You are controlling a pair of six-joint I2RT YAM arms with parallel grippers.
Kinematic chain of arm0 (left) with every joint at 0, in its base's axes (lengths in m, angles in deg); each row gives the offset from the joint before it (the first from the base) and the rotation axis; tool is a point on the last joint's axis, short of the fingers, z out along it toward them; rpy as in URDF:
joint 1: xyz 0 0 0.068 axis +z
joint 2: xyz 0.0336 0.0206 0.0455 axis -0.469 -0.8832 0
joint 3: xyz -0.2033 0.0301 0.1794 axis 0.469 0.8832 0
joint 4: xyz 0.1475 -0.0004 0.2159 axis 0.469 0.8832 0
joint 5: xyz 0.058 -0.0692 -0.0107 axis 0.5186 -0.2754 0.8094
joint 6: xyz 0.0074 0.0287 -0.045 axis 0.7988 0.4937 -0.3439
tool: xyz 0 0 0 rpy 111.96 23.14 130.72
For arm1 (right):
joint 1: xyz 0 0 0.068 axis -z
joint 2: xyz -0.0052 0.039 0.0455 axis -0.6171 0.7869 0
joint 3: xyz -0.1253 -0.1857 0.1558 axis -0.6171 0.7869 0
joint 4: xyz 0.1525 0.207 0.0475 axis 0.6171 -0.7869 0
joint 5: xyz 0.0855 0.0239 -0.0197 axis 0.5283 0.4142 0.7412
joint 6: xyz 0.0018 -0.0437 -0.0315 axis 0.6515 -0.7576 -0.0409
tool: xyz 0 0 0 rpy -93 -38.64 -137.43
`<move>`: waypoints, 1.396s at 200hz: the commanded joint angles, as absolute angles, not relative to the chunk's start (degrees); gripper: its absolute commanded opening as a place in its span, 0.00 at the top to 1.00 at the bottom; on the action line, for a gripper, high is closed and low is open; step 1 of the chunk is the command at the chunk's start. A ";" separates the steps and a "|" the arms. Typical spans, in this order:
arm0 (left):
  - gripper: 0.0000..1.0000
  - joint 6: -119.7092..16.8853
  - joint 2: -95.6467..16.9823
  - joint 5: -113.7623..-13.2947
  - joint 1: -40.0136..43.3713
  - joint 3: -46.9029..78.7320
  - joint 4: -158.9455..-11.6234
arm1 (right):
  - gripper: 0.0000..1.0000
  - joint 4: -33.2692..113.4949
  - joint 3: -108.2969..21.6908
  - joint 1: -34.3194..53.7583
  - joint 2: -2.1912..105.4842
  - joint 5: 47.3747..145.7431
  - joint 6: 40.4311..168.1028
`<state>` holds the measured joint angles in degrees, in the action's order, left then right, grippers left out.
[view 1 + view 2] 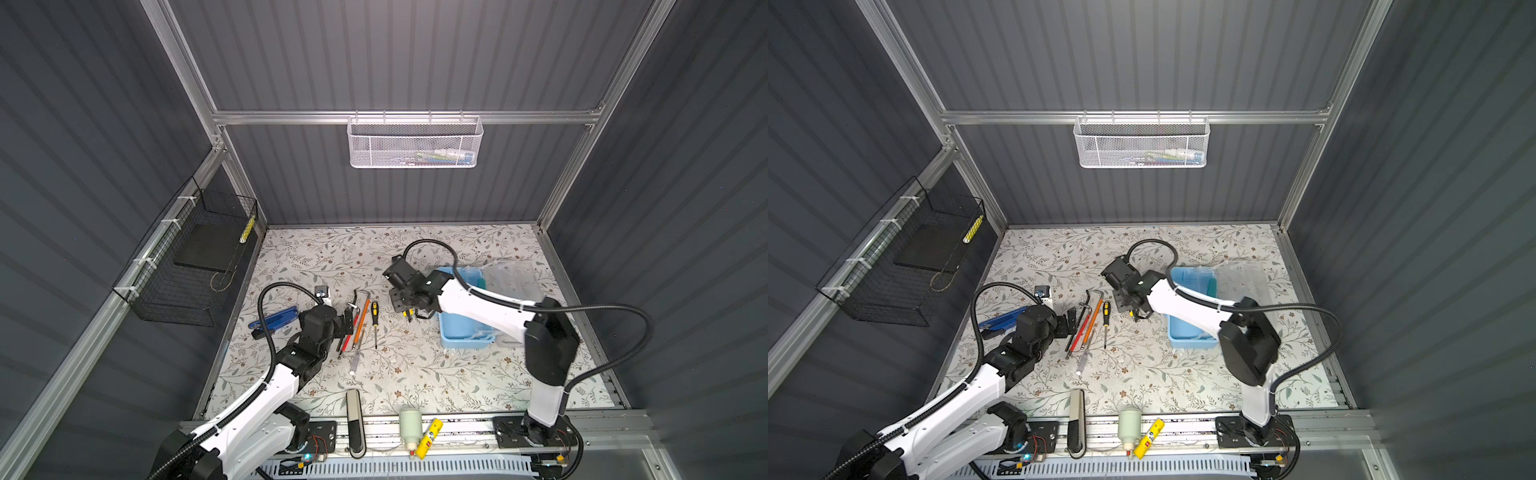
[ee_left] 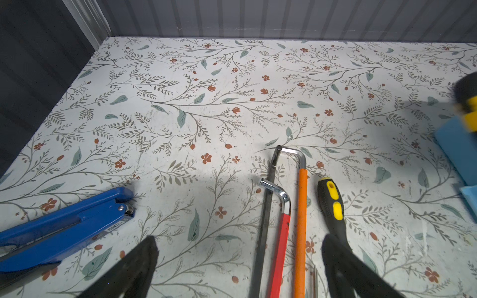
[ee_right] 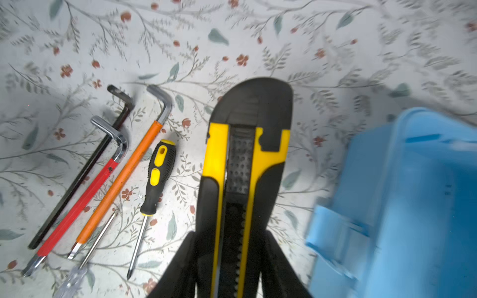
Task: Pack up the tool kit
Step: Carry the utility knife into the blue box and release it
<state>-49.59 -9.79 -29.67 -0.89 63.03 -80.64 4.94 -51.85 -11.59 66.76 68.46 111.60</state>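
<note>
My left claw (image 1: 348,321) hangs released over the sleeved steel hex keys (image 2: 300,219), toward the surface's left edge. My right claw (image 3: 229,260) grasps the yellow-and-black plastic utility knife (image 3: 247,154). Farther off, by the right edge, the rectangular light-blue plastic tool kit (image 1: 465,336) lies open. Step judged: carrying the knife. Next: lower it inside, then let go.

The right gripper (image 1: 406,311) grips a yellow-black tool (image 1: 409,316); the tool kit (image 1: 465,341) sits just beside its fingers. The left gripper (image 1: 350,321) is spread wide.

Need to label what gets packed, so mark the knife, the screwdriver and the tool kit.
knife (image 3: 240,154): right wrist view, on its yellow-and-black body.
screwdriver (image 3: 158,171): right wrist view, on its handle.
tool kit (image 1: 459,329): in a top view, on its blue base.
</note>
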 commanded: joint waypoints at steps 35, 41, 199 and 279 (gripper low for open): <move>0.01 -50.10 -9.66 -29.04 -0.68 63.22 -80.03 | 0.78 -2.16 -39.81 0.64 49.55 63.90 106.52; 0.01 -50.10 -9.51 -29.06 -0.68 63.26 -80.02 | 0.78 -1.97 -38.19 2.59 48.01 63.86 105.29; 0.01 -50.45 -8.51 -28.49 -0.68 63.76 -79.95 | 0.79 0.41 -32.45 15.30 52.51 60.84 94.13; 0.01 -50.47 -8.27 -28.32 -0.68 63.83 -80.00 | 0.67 -0.15 -32.94 15.25 56.67 58.89 96.08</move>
